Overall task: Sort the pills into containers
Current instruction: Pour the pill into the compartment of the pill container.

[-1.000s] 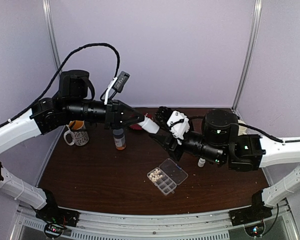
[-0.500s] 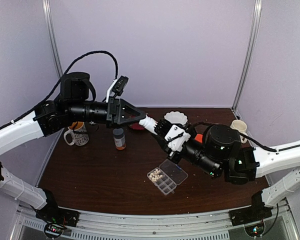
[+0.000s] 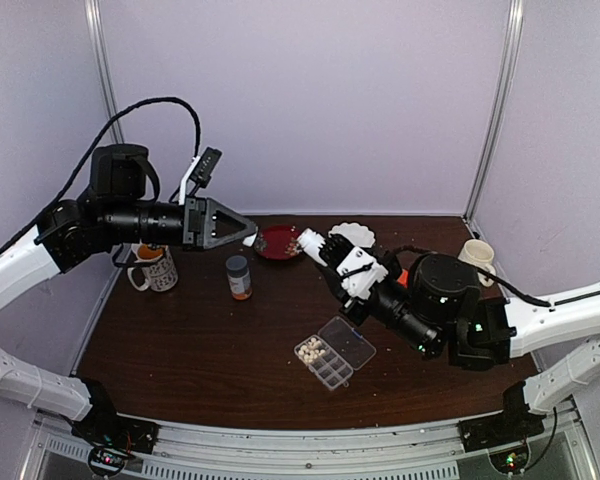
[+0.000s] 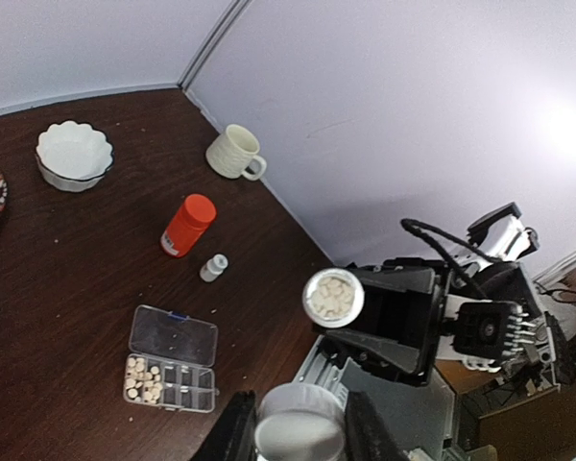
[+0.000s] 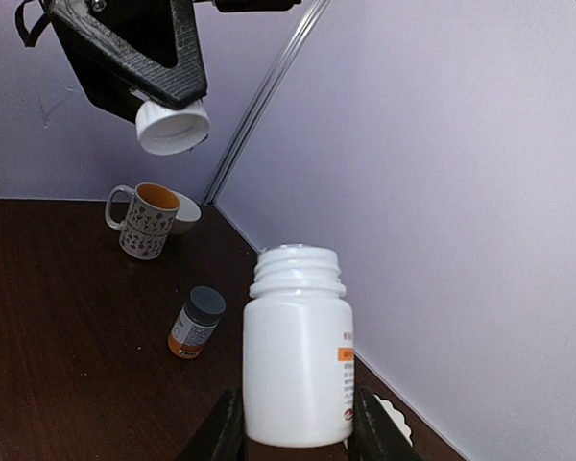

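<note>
My right gripper (image 3: pixel 318 247) is shut on an uncapped white bottle (image 3: pixel 311 243), held in the air above the table's back middle. The bottle (image 5: pixel 296 355) stands upright between the jaws in the right wrist view. Its open mouth (image 4: pixel 333 297) shows whitish pills inside. My left gripper (image 3: pixel 248 238) is shut on the bottle's white cap (image 4: pixel 300 429), a short way left of the bottle and apart from it. The clear pill box (image 3: pixel 335 354) lies open on the table below, lid flipped back. Cream pills (image 3: pixel 311 350) fill its left cells (image 4: pixel 142 377).
An amber bottle with a dark cap (image 3: pixel 239 277) and a patterned mug (image 3: pixel 156 266) stand at the left. At the back are a red plate (image 3: pixel 278 241) and a white scalloped bowl (image 3: pixel 352 234). An orange bottle (image 4: pixel 187 225), a small white vial (image 4: pixel 212 268) and a cream mug (image 3: pixel 475 254) stand at the right.
My left gripper has pulled back to the left with the cap, which has come off the bottle. The right gripper has shifted the bottle slightly right.
</note>
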Controlling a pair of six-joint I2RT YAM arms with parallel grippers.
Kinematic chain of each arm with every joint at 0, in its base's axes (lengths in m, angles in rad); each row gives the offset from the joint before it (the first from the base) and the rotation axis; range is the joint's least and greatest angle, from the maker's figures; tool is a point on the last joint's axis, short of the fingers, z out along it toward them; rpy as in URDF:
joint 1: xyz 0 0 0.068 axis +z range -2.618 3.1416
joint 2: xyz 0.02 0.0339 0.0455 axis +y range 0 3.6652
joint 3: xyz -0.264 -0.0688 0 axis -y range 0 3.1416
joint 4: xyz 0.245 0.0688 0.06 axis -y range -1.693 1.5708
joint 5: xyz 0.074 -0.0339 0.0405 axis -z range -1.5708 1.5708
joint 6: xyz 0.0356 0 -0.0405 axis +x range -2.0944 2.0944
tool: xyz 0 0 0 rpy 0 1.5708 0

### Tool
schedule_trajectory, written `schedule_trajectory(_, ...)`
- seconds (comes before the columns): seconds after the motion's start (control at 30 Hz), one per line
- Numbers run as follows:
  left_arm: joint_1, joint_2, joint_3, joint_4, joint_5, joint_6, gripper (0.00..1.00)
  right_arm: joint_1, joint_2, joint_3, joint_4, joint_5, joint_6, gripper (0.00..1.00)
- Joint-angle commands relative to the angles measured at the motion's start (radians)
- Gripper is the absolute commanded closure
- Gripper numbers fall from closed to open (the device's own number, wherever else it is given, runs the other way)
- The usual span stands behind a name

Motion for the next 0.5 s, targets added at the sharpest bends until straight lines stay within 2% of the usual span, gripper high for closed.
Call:
schedule_trajectory(0.0, 0.006, 0.004, 0.009, -0.112, -0.122, 0.137, 1.0, -0.003, -0.052, -0.031, -0.046, -0.013, 0.104, 1.0)
schedule_trajectory(0.27, 0.006, -0.014, -0.061, -0.152, -0.297, 0.183, 1.0, -0.014, -0.139, -0.144, -0.271, -0.14, 0.354, 1.0)
schedule_trajectory(0.47, 0.006, -0.017, -0.114, -0.151, -0.375, 0.181, 1.0, -0.02, -0.189, -0.295, -0.301, -0.249, 0.501, 1.0)
